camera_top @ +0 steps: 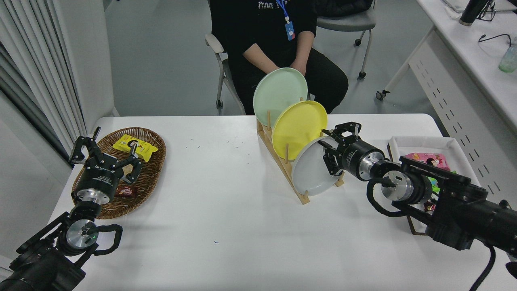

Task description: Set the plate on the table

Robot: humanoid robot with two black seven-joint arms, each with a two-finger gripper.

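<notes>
The pale grey plate (313, 167) stands on edge in the front slot of a wooden rack (282, 163) on the white table (226, 226). A yellow plate (299, 127) and a mint green plate (278, 95) stand behind it in the same rack. My right gripper (330, 150) is mostly closed, its fingers on either side of the grey plate's upper right rim. My left gripper (106, 155) is open and parked at the lower left, over a wicker basket.
A wicker basket (151, 178) with snack packets sits at the left. A white tray (454, 147) with colourful packets sits at the right, behind my right arm. A person (278, 44) sits at the far side. A white desk (472, 60) stands at the upper right.
</notes>
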